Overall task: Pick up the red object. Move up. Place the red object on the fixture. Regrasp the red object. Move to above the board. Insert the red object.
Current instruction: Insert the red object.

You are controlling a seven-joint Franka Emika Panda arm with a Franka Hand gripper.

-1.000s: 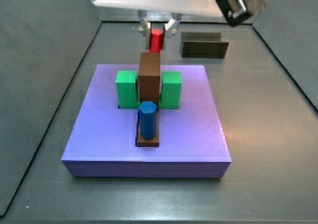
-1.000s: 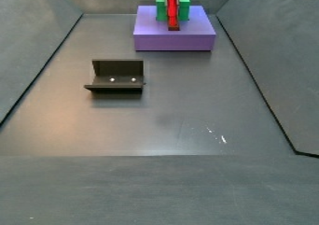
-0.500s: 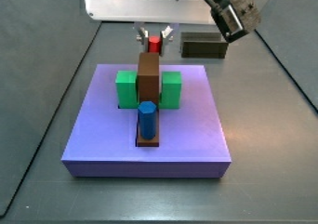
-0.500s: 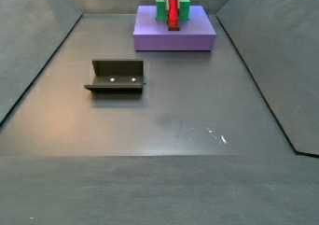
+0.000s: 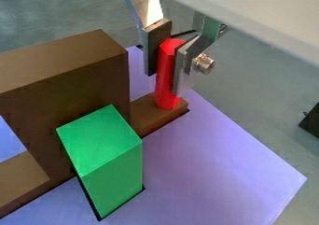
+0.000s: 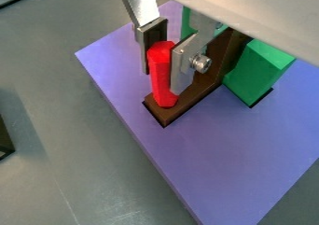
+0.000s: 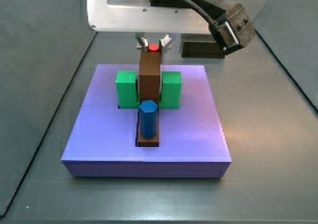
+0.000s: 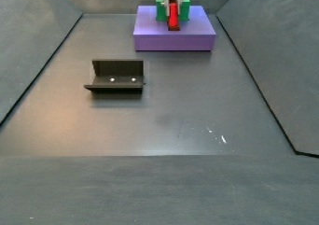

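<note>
Wrist views: red object seen standing upright in the end of the brown bar on the board, flanked by the gripper.

The peg is judged rigid, light and smooth-sided, so likely to slip or tilt if pinched off-centre; the upper shaft, above the bar, is the only part free for a hold. In both wrist views the fingers sit on either side of its top. One pad appears close against the peg, which is still clamped, not released. How deep the foot sits in its socket is hidden by the bar. In a side view the peg shows only as a red tip behind the bar, beyond the blue peg and green blocks. The fixture stands well apart on the floor.
</note>
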